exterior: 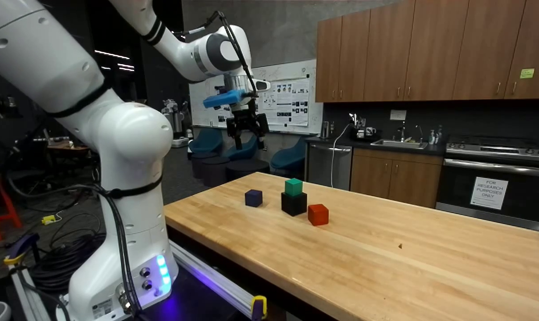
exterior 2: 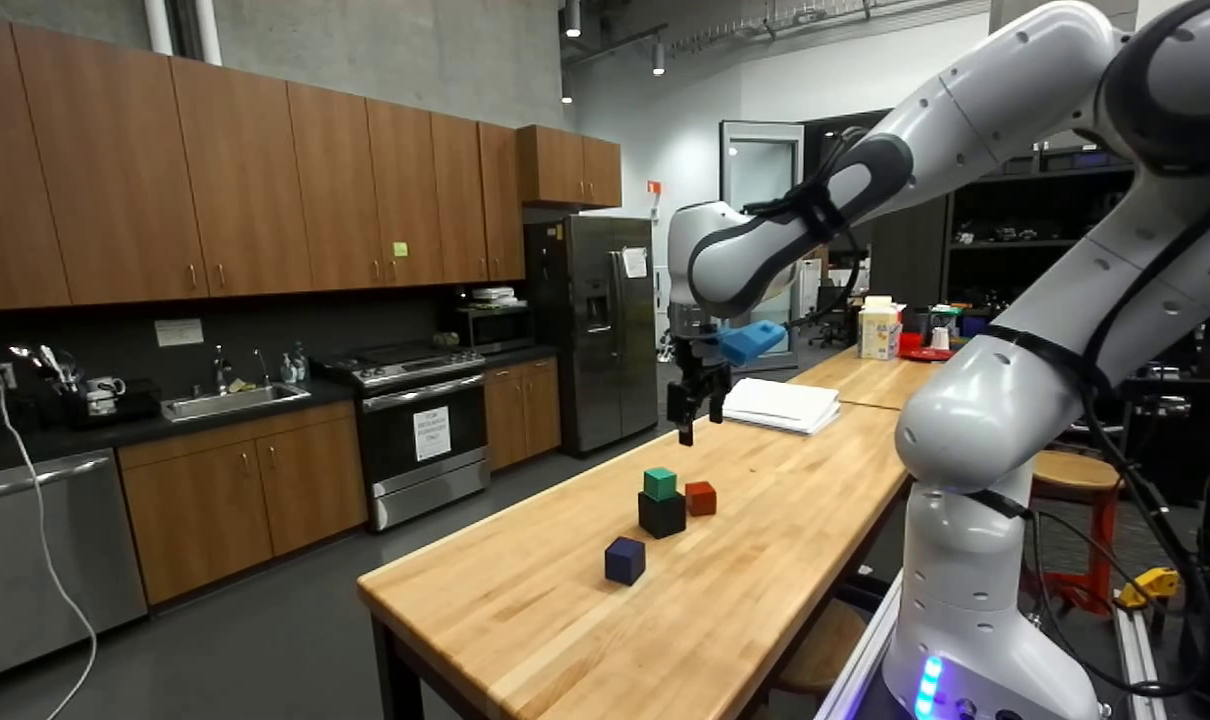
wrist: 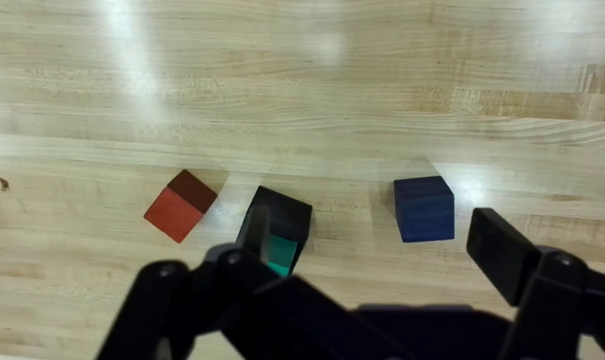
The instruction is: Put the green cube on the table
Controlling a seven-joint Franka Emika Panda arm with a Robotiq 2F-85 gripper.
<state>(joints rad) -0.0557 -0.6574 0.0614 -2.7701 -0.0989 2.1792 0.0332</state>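
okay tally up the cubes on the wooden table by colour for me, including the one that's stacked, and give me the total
Green cube: 1
Black cube: 1
Dark blue cube: 1
Red cube: 1
Total: 4

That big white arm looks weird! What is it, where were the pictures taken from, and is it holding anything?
That's a robot arm. The black gripper at its end is for grabbing things. Two pictures are exterior views, taken from spots away from the arm. The wrist view is taken from on the arm itself, looking down at the wooden table. On the table sit a red cube, a dark blue cube and a black cube. The green cube is up on top of the black one. Farther along, in an exterior view, is a white stack, maybe paper. The gripper hangs open above the table, holding nothing.
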